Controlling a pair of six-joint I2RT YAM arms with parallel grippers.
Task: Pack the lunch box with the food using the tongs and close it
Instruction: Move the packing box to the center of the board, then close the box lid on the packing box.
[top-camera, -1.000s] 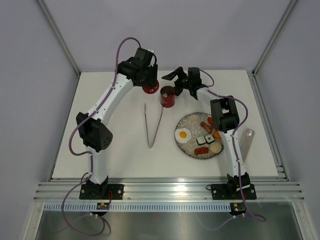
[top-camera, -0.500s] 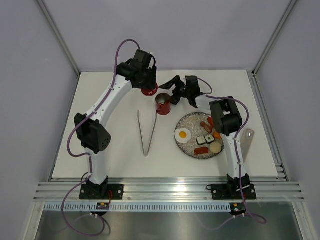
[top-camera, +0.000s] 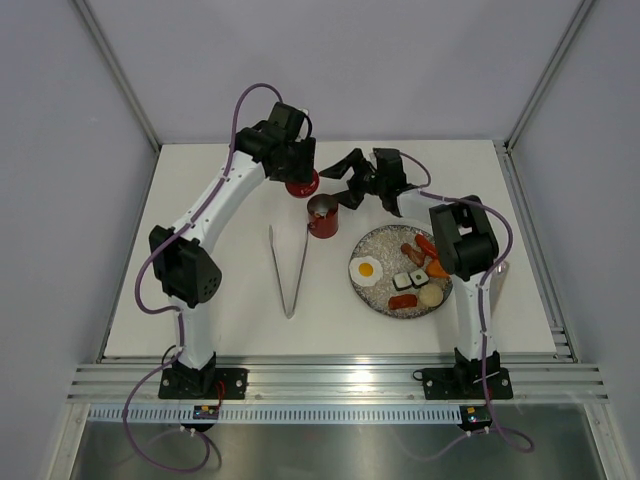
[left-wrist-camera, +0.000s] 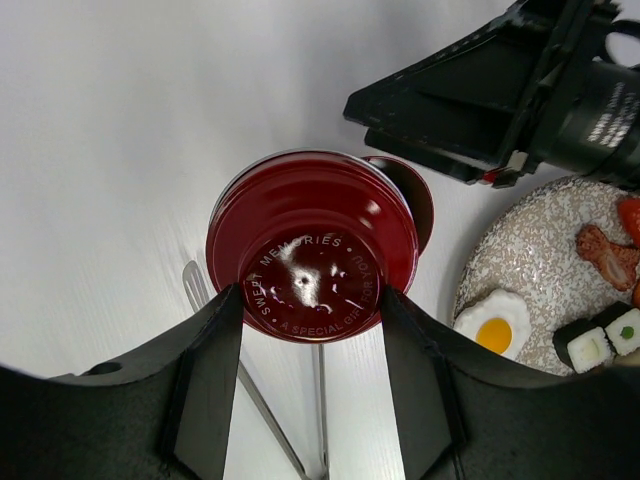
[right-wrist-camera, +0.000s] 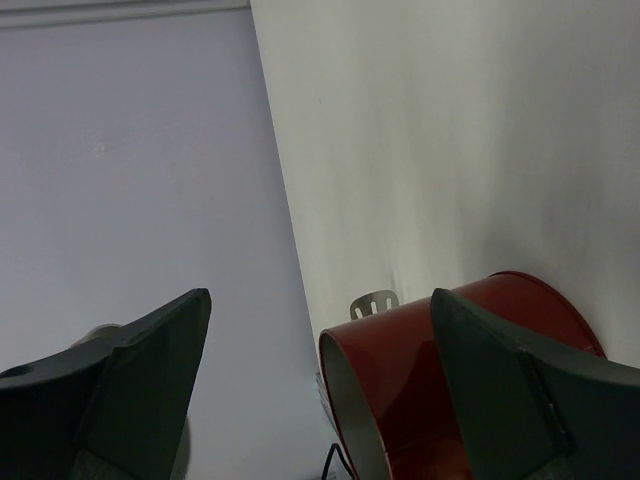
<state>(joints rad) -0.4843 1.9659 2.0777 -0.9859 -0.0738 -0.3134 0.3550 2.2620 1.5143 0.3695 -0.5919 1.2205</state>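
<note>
The lid is clamped in the left fingers, seemingly held aside so the lunch box can be filled; the right fingers are spread wide nearby, empty.

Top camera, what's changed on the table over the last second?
The lunch box slid toward the near-left of the table, and the tongs slid the same way alongside it. The right gripper stayed open next to the lunch box. The left gripper kept its hold on the lid, which barely shifted. The plate and the food stayed put.
</note>
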